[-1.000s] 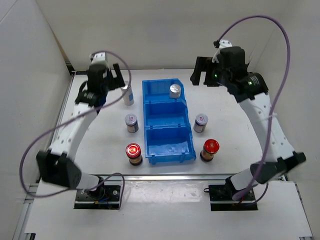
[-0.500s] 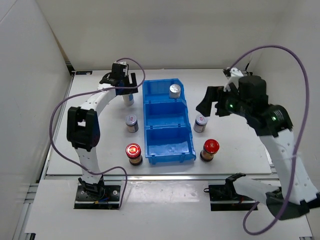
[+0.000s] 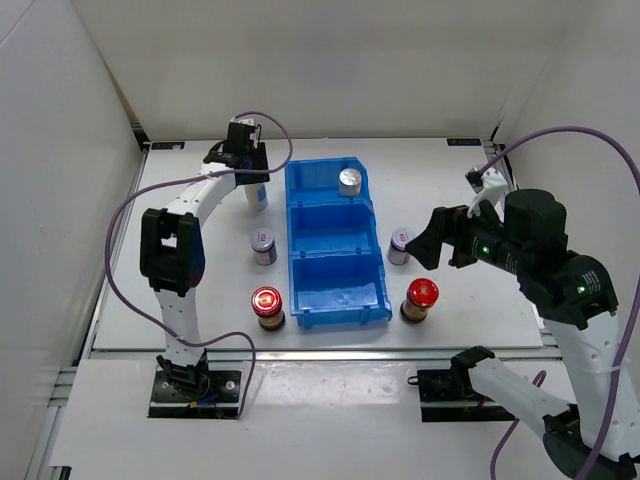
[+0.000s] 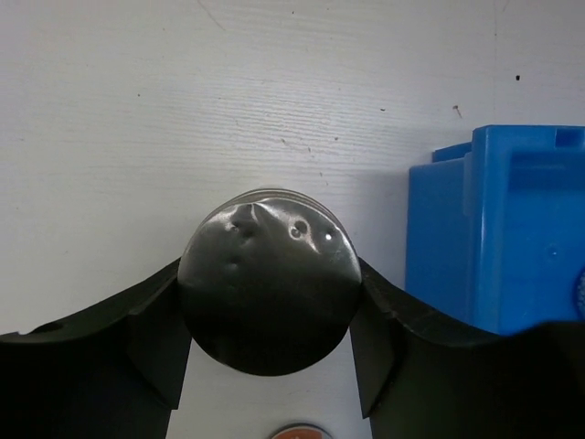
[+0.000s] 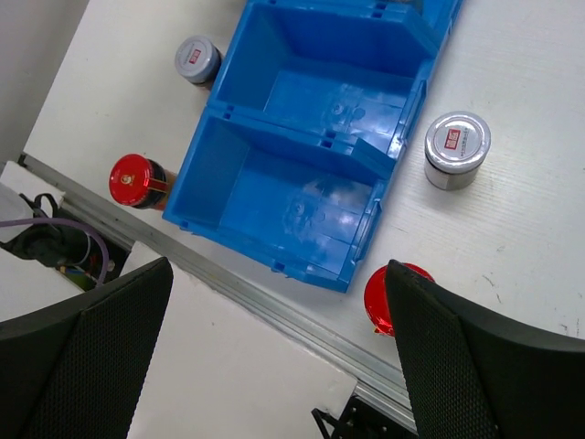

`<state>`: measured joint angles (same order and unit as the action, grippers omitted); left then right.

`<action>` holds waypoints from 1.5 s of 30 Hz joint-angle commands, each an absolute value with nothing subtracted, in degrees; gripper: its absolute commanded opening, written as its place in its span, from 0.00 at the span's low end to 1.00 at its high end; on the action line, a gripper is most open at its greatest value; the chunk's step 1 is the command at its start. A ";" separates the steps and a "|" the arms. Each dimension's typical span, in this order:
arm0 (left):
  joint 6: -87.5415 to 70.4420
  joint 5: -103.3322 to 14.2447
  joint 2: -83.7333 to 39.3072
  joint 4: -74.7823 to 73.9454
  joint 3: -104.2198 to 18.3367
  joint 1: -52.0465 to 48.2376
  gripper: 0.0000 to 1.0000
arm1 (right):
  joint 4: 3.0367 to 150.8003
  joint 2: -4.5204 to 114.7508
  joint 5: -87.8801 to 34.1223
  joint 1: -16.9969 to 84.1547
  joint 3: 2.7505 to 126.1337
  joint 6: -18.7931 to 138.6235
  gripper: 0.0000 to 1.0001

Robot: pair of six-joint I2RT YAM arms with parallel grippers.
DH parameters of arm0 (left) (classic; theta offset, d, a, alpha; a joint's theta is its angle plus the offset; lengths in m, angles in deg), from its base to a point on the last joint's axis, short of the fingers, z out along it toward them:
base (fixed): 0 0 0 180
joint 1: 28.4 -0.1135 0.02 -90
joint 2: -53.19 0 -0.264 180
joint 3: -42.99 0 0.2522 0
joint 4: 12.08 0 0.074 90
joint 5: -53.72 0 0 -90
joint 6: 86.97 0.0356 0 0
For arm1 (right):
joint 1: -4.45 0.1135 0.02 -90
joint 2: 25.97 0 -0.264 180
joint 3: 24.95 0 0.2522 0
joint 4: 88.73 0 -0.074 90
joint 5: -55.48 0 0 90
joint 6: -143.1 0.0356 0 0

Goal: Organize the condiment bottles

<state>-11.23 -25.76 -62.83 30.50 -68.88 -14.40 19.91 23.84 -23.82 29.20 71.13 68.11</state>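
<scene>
Left claw (image 4: 269, 315) is clamped on the silver-capped bottle (image 4: 265, 270) at the far left of the bench (image 4: 137, 91), just beside the blue bin (image 4: 494, 229). It may clip the wall when lifted. Right claw (image 5: 279, 343) gapes wide, empty.

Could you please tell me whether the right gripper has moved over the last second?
Yes. Against the blue bin, the right gripper has come toward the near side: from level with its far compartment to its middle one.

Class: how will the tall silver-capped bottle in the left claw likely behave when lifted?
The bottle seems stiff: dented metal-looking cap. Being round, it may twist in the left claw. Tall and narrow, it could tip when released.
</scene>
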 commanded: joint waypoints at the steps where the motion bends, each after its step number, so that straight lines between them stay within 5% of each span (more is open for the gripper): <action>1: -9.98 -26.34 -61.60 30.34 -71.67 -14.17 0.52 | 18.46 22.56 -22.92 28.89 69.94 67.43 1.00; 5: -9.98 -24.95 -58.26 30.34 -72.19 -13.64 0.29 | 17.31 22.55 -23.45 28.89 69.93 66.90 1.00; 11: -11.21 -17.30 -48.33 29.03 -74.04 -9.61 0.20 | 16.78 22.02 -24.58 28.89 68.88 66.37 1.00; 20: -6.20 -12.63 -42.26 18.21 -74.57 4.02 0.23 | 16.78 21.50 -24.59 28.89 67.73 66.90 1.00; 35: -9.27 -13.26 -55.25 20.41 -76.42 6.93 0.27 | 12.65 19.30 -27.40 28.89 67.65 66.28 1.00; 45: -14.63 -17.47 -60.35 23.48 -74.83 4.03 0.45 | 12.12 18.68 -27.40 28.89 65.27 66.90 1.00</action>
<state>-12.32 -16.19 -61.68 26.33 -74.63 5.33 12.41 18.76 -26.95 29.20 65.91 67.21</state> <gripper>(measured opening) 0.709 0.996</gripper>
